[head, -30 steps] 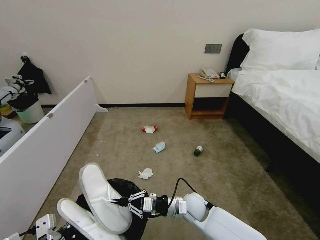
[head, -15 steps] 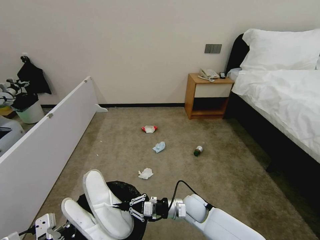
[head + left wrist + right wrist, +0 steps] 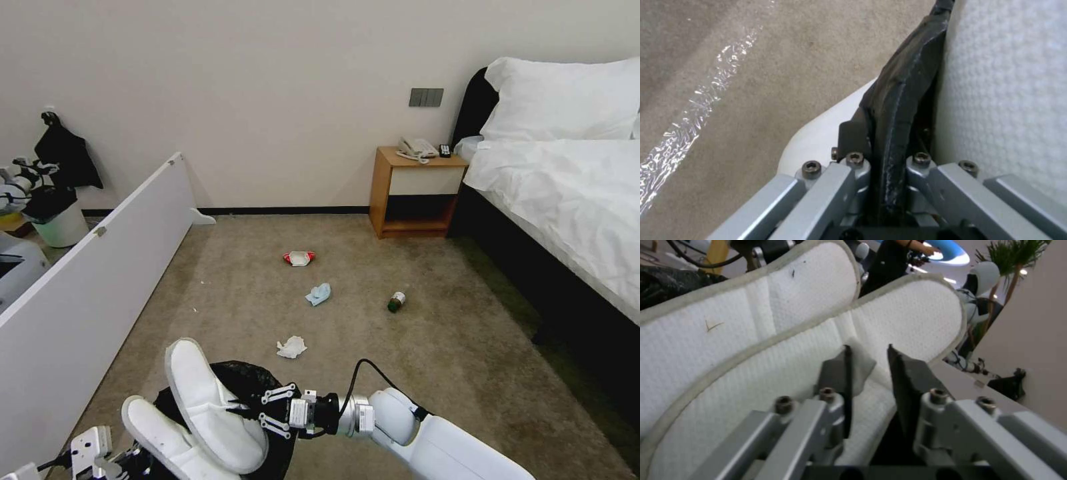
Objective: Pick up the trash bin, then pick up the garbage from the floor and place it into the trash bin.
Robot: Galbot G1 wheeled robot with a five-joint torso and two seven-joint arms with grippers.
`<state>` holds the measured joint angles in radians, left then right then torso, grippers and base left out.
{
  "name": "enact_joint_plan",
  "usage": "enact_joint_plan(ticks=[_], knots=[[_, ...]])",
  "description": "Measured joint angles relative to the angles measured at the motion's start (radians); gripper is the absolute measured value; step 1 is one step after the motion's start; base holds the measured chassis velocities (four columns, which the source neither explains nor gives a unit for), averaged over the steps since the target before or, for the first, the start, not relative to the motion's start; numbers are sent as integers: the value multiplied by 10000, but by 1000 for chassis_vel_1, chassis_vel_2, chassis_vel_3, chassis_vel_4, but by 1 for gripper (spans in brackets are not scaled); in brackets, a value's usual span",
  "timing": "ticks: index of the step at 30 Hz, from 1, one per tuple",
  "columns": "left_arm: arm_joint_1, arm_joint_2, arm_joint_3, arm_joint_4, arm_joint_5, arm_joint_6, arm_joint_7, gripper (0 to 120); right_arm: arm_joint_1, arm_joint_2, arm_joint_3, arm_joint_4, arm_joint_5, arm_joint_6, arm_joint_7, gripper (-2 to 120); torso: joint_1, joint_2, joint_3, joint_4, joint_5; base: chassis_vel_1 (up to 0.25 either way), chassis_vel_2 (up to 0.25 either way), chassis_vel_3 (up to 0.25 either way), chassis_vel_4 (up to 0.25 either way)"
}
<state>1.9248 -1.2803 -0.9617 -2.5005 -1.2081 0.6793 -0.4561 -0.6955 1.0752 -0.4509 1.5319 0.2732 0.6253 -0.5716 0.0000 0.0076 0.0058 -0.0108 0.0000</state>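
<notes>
The floor [image 3: 413, 347], a beige carpet, takes up the middle and lower frame of the head view. At the lower left edge sits the trash bin [image 3: 250, 380], black-lined and light; the left gripper [image 3: 882, 160] is clenched on its rim, liner pinched between the pads. Two white slippers [image 3: 207, 407] stand in the bin, long axes running from lower right up to upper left, heels raised above the rim. They look soft, light and floppy, so a pinch on the sole edge or strap should hold best. The right gripper [image 3: 250, 412], at the lower centre, has its jaws slightly parted with a fold of slipper fabric against one pad; I judge it released. Smaller litter lies mid-frame: a red-white packet [image 3: 299, 258], pale-blue wad [image 3: 319, 294], white tissue [image 3: 291, 347], and a green bottle [image 3: 397, 302] lying on its side, cap toward the lower left.
</notes>
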Motion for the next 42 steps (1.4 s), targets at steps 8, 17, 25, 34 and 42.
enact_joint_plan(ticks=[8,17,25,34,42], knots=[[-4,-31,7,-6,-2,0,36,3,-34,-179,121,304,216,-51,180,57,0,0,0,1,0,0,0,0,0],[9,-62,7,-13,31,0,42,3,-138,-402,244,716,720,-141,190,93,0,0,0,1,1,0,0,0,0],[9,-93,-19,-1,121,-20,-54,3,-391,-818,622,1402,1733,-165,491,100,0,1,-1,6,2,0,0,0,0],[23,-61,1,-2,125,-17,-44,2,-750,-1112,1176,1859,2262,-166,492,100,0,1,-1,1,0,0,0,0,0],[5,-65,43,1,125,-17,-18,2,-943,-1153,1355,2008,2421,-130,485,100,0,1,-1,1,0,0,0,0,0]])
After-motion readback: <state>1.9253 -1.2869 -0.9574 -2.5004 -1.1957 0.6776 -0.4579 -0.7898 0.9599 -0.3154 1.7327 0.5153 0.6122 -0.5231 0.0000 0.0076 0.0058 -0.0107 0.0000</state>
